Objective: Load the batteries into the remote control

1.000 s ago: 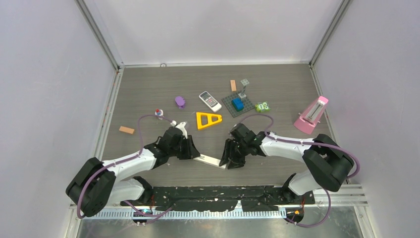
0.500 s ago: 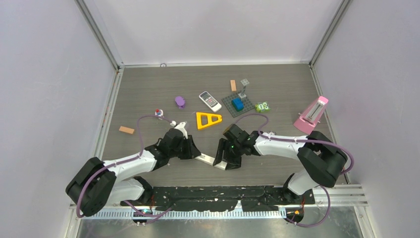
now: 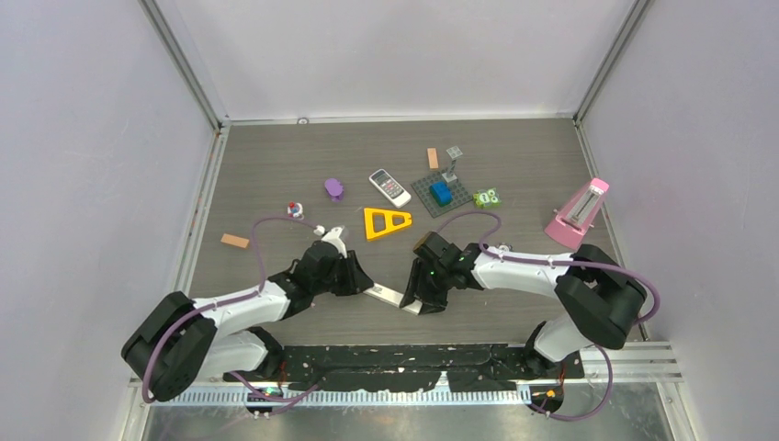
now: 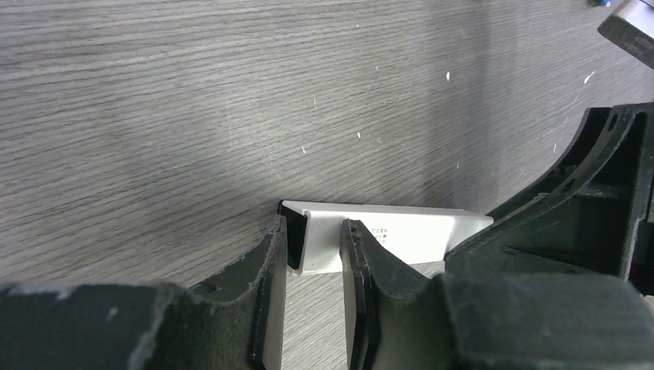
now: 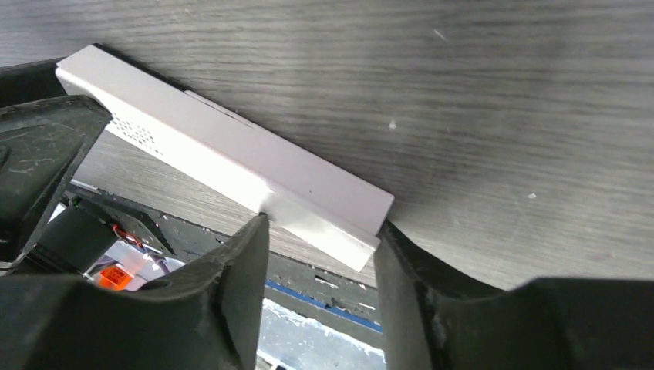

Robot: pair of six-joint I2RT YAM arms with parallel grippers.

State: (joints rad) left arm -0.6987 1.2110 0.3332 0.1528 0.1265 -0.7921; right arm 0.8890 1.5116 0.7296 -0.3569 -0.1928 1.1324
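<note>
Now — white remote (image 5: 216,150) between left claw (image 4: 315,228) and right claw (image 5: 320,229)

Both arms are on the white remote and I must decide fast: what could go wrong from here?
The left gripper pinches only the tip of the slim white plastic remote control, so it may pivot or slip if the other end is pulled. The right gripper straddles the far end at a slant; whether it grips is unclear, and closing there could twist the remote.
</note>
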